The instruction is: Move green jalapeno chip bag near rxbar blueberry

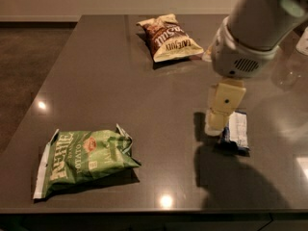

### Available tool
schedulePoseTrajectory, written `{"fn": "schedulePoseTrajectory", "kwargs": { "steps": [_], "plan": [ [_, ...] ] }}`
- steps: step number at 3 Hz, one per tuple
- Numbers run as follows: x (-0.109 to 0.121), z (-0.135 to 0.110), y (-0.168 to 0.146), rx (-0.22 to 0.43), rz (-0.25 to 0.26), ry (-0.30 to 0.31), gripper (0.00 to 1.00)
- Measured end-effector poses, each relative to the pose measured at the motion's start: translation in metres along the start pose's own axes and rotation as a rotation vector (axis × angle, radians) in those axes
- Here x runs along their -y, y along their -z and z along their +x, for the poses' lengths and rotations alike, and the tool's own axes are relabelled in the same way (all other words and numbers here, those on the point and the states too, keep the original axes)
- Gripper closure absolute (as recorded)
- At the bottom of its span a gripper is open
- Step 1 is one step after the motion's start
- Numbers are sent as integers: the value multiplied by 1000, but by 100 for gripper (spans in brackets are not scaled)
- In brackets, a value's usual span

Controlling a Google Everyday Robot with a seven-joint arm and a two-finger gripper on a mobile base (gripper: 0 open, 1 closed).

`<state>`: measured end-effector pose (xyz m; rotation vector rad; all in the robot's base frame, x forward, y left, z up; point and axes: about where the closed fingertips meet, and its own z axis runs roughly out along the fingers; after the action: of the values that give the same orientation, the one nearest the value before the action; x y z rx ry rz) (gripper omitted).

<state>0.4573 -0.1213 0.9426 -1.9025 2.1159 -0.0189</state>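
The green jalapeno chip bag lies flat on the dark table near its front left edge. The rxbar blueberry, dark blue with a white panel, lies at the front right, partly covered by my gripper. My gripper hangs from the white arm coming in from the upper right. It is above the table just left of the bar and far right of the green bag. It holds nothing that I can see.
A brown-and-cream chip bag lies at the back middle of the table. The table's left and front edges drop to a dark floor. The arm's shadow falls on the table at the front right.
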Motion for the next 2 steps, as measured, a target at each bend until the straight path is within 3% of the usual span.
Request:
{"fn": "schedulePoseTrajectory", "kwargs": {
  "steps": [1,2],
  "plan": [
    [-12,-34,-34,12,-60,53,0],
    [-32,-71,-57,77,-122,98,0]
  ]
}}
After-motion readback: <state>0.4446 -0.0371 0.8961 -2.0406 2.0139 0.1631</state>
